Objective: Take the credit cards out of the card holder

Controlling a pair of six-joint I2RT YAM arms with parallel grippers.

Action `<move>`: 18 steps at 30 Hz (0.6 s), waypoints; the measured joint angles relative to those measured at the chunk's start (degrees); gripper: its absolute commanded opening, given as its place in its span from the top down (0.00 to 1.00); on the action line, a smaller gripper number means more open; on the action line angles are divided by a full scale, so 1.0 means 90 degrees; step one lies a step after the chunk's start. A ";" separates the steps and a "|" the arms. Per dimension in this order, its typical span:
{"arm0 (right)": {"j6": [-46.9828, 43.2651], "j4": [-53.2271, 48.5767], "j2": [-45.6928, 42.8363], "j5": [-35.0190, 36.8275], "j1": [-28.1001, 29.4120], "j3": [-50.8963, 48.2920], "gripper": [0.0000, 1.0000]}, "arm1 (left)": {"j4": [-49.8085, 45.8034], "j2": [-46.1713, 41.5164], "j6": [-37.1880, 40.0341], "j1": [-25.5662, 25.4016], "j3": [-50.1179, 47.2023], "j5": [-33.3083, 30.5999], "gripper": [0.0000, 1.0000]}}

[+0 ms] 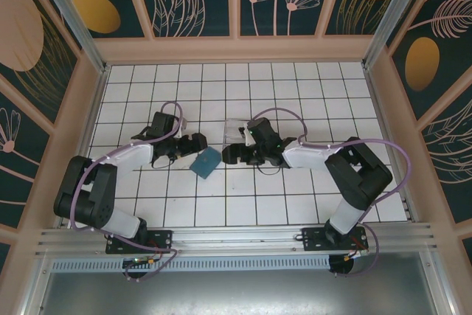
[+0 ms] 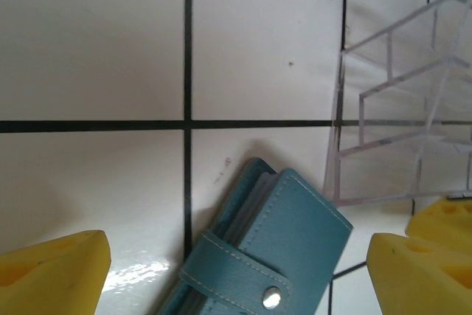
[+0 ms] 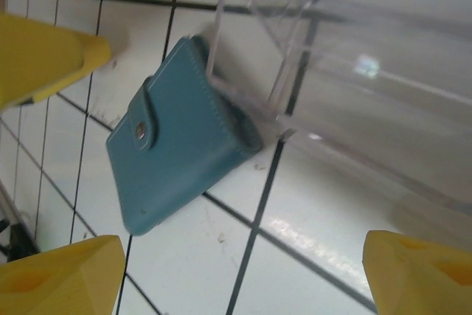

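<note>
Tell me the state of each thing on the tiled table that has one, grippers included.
Teal-blue soft card holder: closed, snap strap fastened, lying flat.
Clear plastic box: looks empty.
Left gripper: open, holding nothing.
Right gripper: open, holding nothing.

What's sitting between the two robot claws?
The blue card holder, snapped shut, lies between the left claw and the right claw. The top view shows it.
</note>
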 measured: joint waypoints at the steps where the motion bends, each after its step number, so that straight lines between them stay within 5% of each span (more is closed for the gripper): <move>1: 0.0007 -0.0017 0.0000 0.0068 -0.0015 0.0000 0.16 | 0.0005 0.0012 0.0000 -0.0010 -0.0005 0.0049 0.12; 10: 0.0299 -0.0032 0.0000 0.0328 -0.0017 0.0068 0.16 | 0.0100 0.0243 -0.0024 -0.0063 -0.0291 0.0427 0.26; 18: 0.1234 0.0000 0.0000 0.0136 0.0214 0.0063 0.21 | 0.0529 0.0112 -0.0061 -0.0083 -0.0629 0.0682 0.28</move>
